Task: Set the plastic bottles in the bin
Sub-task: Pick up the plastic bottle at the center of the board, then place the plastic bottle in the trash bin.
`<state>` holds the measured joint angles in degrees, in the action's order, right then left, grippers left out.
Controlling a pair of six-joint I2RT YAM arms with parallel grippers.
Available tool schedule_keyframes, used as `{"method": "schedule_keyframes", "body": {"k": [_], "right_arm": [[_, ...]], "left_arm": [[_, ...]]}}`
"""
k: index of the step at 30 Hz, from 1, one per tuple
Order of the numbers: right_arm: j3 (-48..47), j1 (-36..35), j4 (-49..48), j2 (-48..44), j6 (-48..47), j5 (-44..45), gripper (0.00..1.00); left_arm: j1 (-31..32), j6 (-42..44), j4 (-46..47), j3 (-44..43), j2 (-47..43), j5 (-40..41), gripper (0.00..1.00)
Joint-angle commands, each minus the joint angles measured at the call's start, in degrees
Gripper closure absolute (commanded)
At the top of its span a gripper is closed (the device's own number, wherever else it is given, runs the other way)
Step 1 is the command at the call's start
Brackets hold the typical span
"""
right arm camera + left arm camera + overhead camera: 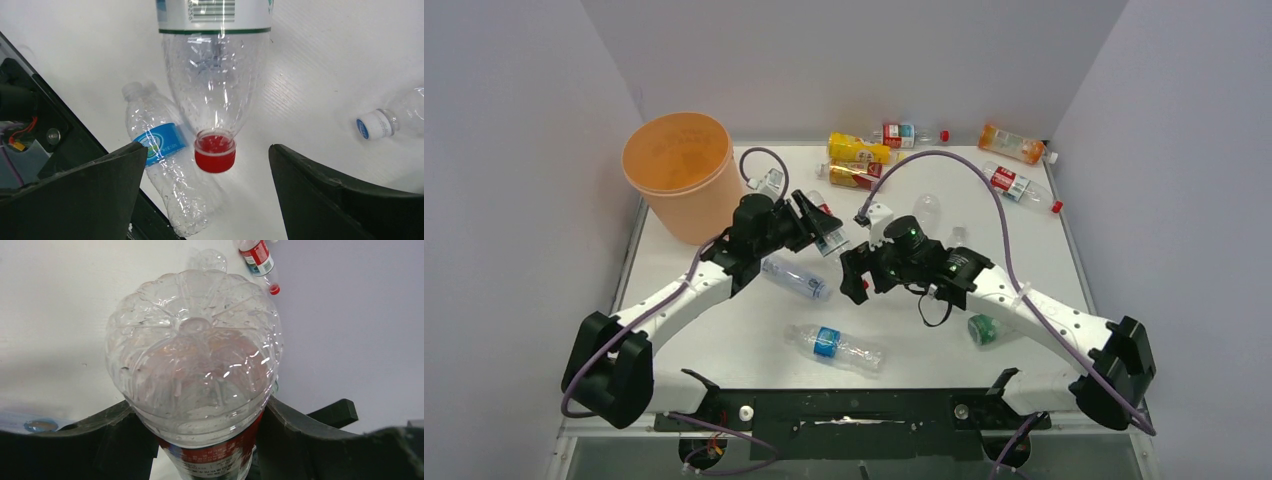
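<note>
The left tool (206, 440) pinches a clear plastic bottle with a red label (195, 365) by its body, near the round peach-orange plastic bin (679, 165), probably to carry it there. The right tool (206, 150) stands spread around the bottle's red cap (215, 157), not touching it.

Bright even light; soft shadows; glare on clear bottle (192, 365); focus sharp.
</note>
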<state>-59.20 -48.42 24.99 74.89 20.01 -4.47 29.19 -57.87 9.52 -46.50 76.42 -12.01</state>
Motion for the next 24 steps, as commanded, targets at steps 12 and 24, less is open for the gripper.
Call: {"method": "schedule_keyframes", "body": {"k": [12,24], "right_arm": [[0.60,-0.31,4.23,-13.28,2.34,3.71,0.02],[5.00,-0.39,3.21,-13.89,3.36,3.59,0.02]], "left_arm": [[-14.41,15.31,-17.88,-25.60,1.84,-0.74,0.53],[-29.15,18.85,-20.86,-42.79,7.01,-3.21,0.51]]}}
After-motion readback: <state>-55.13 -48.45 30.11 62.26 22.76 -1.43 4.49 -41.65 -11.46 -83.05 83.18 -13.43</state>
